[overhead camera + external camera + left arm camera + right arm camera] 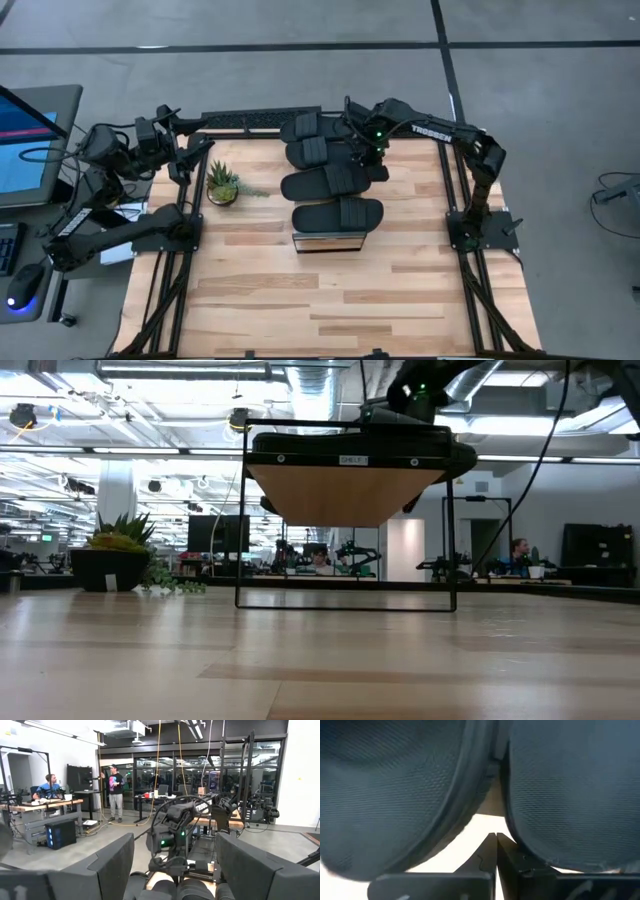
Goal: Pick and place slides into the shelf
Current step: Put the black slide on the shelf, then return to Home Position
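All four black slides (335, 183) lie crosswise in a row on the shelf (328, 243), so each overhangs its narrow width. The right claw (372, 160), fingertips together and empty, hovers at three o'clock of the middle slides. The left claw (185, 150) waits spread at the desk (300, 300)'s ten o'clock corner.

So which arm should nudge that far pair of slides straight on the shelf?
Right. Its tool is already down among the slides on the shelf, fingers together in its wrist view. The left tool sits back at the table's far left corner, beyond the plant.
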Action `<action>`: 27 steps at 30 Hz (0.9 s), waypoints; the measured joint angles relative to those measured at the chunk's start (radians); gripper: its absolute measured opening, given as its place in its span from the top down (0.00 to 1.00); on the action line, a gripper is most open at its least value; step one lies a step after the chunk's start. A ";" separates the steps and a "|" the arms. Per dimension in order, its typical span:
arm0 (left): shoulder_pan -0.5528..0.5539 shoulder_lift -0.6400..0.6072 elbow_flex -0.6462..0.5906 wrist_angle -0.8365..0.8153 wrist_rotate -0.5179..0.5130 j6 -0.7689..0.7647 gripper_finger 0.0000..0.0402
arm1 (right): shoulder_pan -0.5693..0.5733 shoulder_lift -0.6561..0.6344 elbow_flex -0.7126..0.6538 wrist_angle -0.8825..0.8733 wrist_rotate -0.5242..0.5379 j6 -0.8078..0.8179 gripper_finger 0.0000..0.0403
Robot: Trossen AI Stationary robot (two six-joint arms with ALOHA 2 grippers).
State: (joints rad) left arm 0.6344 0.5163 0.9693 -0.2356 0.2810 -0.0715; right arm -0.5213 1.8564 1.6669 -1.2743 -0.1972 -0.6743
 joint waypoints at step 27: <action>0.000 0.000 0.000 -0.046 -0.002 -0.005 0.34 | -0.084 0.010 0.163 -0.113 0.096 0.046 1.00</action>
State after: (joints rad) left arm 0.6344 0.5163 0.9691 -0.2817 0.2791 -0.0761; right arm -0.6048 1.8665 1.8297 -1.3876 -0.1007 -0.6284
